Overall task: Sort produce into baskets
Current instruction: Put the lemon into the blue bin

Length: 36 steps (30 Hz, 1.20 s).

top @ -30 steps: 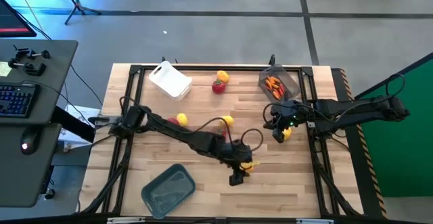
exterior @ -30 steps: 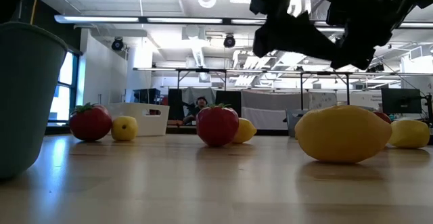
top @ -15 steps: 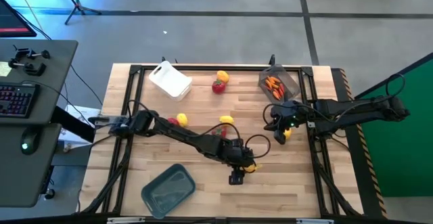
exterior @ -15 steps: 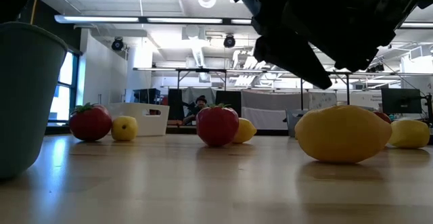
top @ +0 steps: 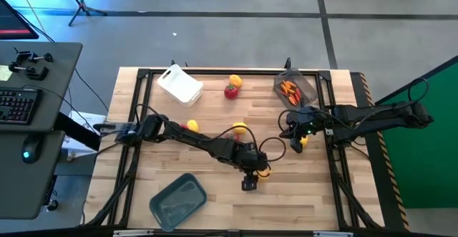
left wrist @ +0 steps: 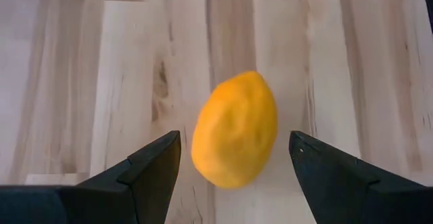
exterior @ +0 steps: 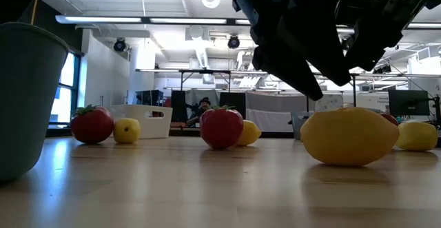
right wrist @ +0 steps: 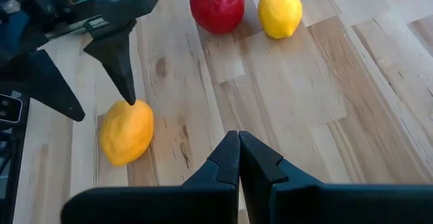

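Observation:
A yellow-orange oval fruit point(left wrist: 235, 130) lies on its side on the wooden table, toward the near middle point(top: 263, 171). My left gripper point(left wrist: 235, 136) is open just above it, one finger on either side, touching nothing. In the low view its fingertips point(exterior: 313, 94) hang over the fruit point(exterior: 348, 135). My right gripper point(right wrist: 238, 156) is shut and empty, right of the middle point(top: 294, 142), beside a yellow fruit point(top: 304, 141). The white basket point(top: 179, 84), the grey-blue basket point(top: 178, 200) and the dark see-through basket point(top: 295, 88), which holds orange-red pieces point(top: 288, 89), stand on the table.
A red fruit point(right wrist: 216, 4) and a yellow fruit point(right wrist: 279, 9) lie near the table's middle. Another pair lies by the far edge point(top: 232, 86), and a third lies at the left point(top: 187, 127). A black frame point(top: 136, 108) runs round the table.
My left gripper has come down toward the yellow-orange fruit, and its open fingers now hang close over it. The fruit has stayed where it was.

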Tool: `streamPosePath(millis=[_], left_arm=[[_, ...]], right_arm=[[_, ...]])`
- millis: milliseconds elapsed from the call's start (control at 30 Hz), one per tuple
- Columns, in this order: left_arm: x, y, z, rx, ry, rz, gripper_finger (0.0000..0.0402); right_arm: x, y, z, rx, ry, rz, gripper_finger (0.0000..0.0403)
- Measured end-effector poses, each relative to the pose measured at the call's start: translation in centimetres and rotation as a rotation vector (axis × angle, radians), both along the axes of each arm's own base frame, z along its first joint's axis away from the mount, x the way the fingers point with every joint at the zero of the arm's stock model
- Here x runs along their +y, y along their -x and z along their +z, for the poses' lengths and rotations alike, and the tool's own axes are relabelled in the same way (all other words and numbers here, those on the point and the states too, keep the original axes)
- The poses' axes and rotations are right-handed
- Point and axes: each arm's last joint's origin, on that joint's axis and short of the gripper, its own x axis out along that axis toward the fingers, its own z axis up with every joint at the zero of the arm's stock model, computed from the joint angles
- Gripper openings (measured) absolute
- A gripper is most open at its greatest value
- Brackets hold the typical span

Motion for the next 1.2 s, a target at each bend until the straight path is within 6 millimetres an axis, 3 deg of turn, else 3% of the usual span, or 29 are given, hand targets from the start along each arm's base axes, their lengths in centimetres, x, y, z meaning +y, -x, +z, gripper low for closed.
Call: streamPosePath(millis=[600,800,1200], left_arm=[[-0.1,-0.5,-1.1,-0.007,0.017,-0.015,0.0265],[0.1,-0.6,-1.1,-0.030,-0.073,-0.084,0.0265],[-0.2,-1.1,-3.1,-0.025,-0.110,-0.134,0.0265]], right_arm=[[0.0,0.0,0.0,0.001,0.013,0.023,0.0000],[0.0,0.0,0.0,0.000,0.016,0.026,0.0000],[0.0,0.0,0.0,0.003,0.017,0.025,0.0000]])
